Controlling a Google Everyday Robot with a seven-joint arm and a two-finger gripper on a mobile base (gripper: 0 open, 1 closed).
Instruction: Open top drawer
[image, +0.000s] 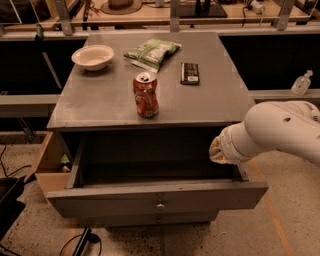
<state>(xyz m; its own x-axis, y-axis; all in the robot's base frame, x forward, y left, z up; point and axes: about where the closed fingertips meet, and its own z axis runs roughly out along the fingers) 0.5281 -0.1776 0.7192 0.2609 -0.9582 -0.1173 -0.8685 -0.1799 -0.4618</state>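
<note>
The top drawer stands pulled out from under the grey cabinet top. Its flat grey front faces me with a small round knob at its middle. Its deep dark interior looks bare. My white arm reaches in from the right. The gripper end sits at the drawer's right side wall, just above its rim and apart from the knob. The gripper itself is shut at the left end of the wrist.
On the cabinet top stand a dented red can, a white bowl, a green snack bag and a black bar. A wooden box sits left of the cabinet. A clear bottle stands at the right.
</note>
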